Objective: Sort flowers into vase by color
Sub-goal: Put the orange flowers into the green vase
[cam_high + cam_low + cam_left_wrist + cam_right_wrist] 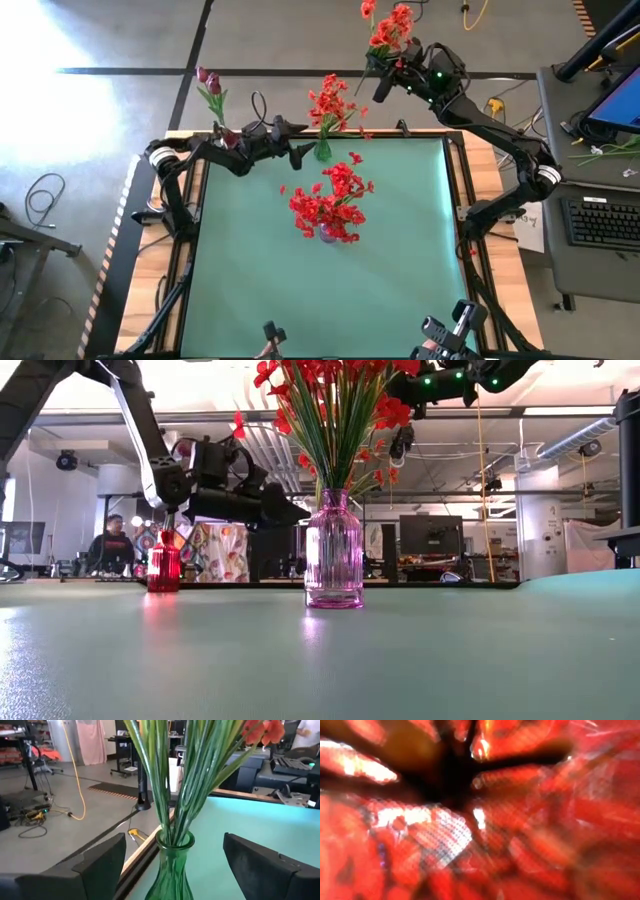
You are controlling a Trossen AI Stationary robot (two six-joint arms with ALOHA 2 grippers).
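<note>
the left gripper has its fingers apart on either side of the green vase at the table's 12 o'clock edge, red flowers standing in it. the right gripper is beyond the table at 1 o'clock, clamped on a red spray. the purple vase at centre holds more red blooms.

We are seeing a keyboard lying beside the table; a seated person is showing behind.
</note>
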